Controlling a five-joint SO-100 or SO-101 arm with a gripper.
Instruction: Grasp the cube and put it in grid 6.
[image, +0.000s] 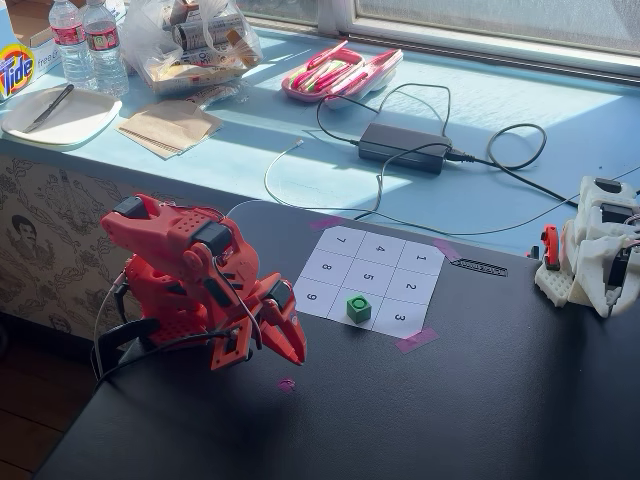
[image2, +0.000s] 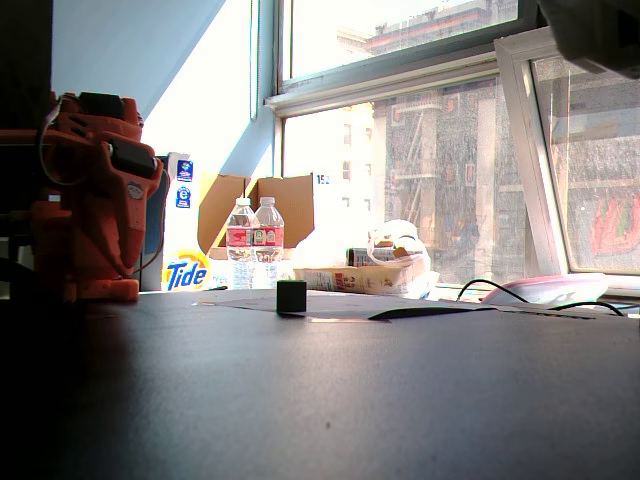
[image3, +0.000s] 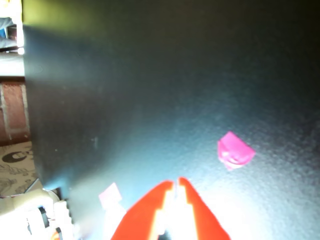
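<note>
You see the cube (image2: 291, 297) as a dark silhouette on pale paper (image2: 330, 298) toward the far edge of the black table (image2: 320, 400). The red arm (image2: 95, 200) stands folded at the table's left edge, well apart from it. Gripper fingers not discernible.

Three cameras: one high, one at worktop level, one on the wrist.

One fixed view looks down at an angle from above the black worktop (image: 480, 400), facing the window, and takes in the red arm (image: 190, 280) and the paper grid (image: 368, 278). The other sits low, nearly on the worktop (image2: 330, 400), also facing the window; both share the arm (image2: 90, 200) and cube (image2: 291, 297). The wrist view looks close down past the pincer (image3: 175, 187), blurred, probably slightly tilted.
</note>
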